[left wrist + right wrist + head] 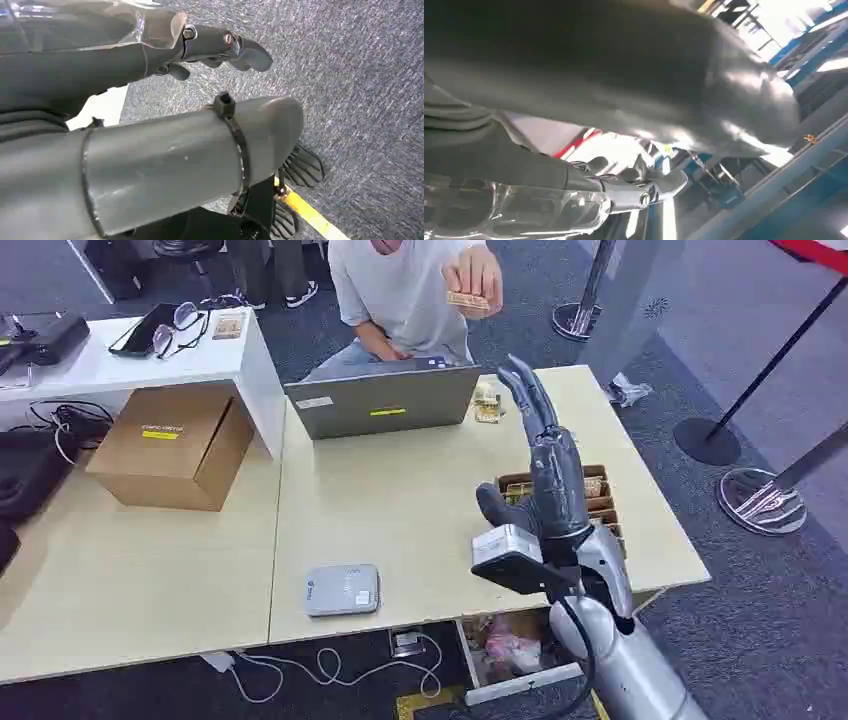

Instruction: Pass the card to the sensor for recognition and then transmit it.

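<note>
A person's hand holds a tan card (468, 300) up beyond the table's far edge. My right hand (545, 455) is raised over the table's right part, fingers stretched up towards that card, holding nothing and apart from it. In the right wrist view its dark fingers (644, 186) hold nothing. The grey flat sensor (342, 589) lies near the table's front edge, left of my right arm. A brown box of cards (603, 502) sits partly hidden behind my right hand. My left hand (220, 47) hangs over the carpet, fingers extended and holding nothing.
A person (400, 290) sits behind an open laptop (385, 400) at the far edge. A cardboard box (172, 445) stands on the left table. A small stack of cards (487, 405) lies beside the laptop. Barrier posts (760, 502) stand on the right.
</note>
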Tool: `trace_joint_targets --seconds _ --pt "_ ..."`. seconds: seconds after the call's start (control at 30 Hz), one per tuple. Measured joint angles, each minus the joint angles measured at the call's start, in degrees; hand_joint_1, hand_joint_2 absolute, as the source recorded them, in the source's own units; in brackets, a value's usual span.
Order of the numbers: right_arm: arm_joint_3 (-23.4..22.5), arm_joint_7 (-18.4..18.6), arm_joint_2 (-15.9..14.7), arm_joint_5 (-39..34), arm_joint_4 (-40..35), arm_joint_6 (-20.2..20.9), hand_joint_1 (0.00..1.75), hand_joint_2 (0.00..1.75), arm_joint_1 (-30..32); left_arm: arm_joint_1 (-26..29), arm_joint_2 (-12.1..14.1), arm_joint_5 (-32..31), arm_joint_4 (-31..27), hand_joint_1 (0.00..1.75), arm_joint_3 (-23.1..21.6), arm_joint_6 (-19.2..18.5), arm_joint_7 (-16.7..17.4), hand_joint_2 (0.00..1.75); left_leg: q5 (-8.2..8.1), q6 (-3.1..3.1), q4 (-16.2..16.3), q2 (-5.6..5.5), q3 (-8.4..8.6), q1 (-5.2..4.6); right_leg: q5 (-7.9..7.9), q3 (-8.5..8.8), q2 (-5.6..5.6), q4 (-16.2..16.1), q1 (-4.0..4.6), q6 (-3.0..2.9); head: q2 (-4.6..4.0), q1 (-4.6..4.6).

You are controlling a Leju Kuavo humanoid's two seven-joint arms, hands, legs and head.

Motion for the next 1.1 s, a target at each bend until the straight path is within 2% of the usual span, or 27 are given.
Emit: trace_joint_targets --seconds 0.27,0.4,0.57,0.6,0.9,1.1 --pt "1.14 5.09 -1.20 13.82 6.74 -0.72 0.00 0.00 -8.30 -0.02 0.02 0.00 0.00 0.00 0.00 0.07 0.00 0.00 0.03 0.00 0.01 0.02 0.01 -0.01 0.04 0.01 0.01 0.00 -0.01 0.00 0.00 0.00" --pt "1.68 5.92 -1.22 16.54 12.18 -0.46 0.00 0.00 -13.24 -0.06 0.00 0.00 0.00 0.00 0.00 0.66 0.35 0.00 0.06 -0.01 0.01 0.01 0.03 0.00 0.05 0.01 0.01 0.01 0.00 0.00 0.00 -0.02" --pt "2.34 5.92 -1.22 17.06 15.91 -0.48 0.00 0.00 -16.12 -0.10 -0.07 0.00 0.00 0.00 0.00 0.83 0.42 0.00 0.10 0.02 0.02 0.00 0.02 0.00 0.05 0.00 -0.01 0.01 0.00 0.00 0.00 0.00" --pt "2.49 5.92 -1.22 17.26 16.39 -0.52 0.00 1.75 -16.36 -0.10 -0.07 0.00 0.00 0.00 0.00 0.89 0.44 0.00 0.10 0.02 0.02 0.00 0.01 0.00 0.04 0.01 -0.01 0.01 0.00 0.00 0.00 0.00" --pt "5.33 7.69 -1.22 21.02 25.68 -1.68 0.00 1.75 -23.88 -0.21 -0.09 0.11 0.00 0.00 0.00 1.75 0.90 0.00 0.13 0.07 0.03 0.00 0.01 -0.01 0.07 0.01 -0.01 0.00 -0.01 0.02 0.00 0.02" --pt "6.45 8.96 -1.25 21.54 29.57 -2.34 0.00 1.75 -25.46 -0.17 -0.09 0.28 0.00 0.00 0.00 1.73 0.63 0.00 0.13 0.06 0.03 0.00 0.02 -0.01 0.08 0.01 -0.02 0.01 -0.01 0.01 0.00 0.00"
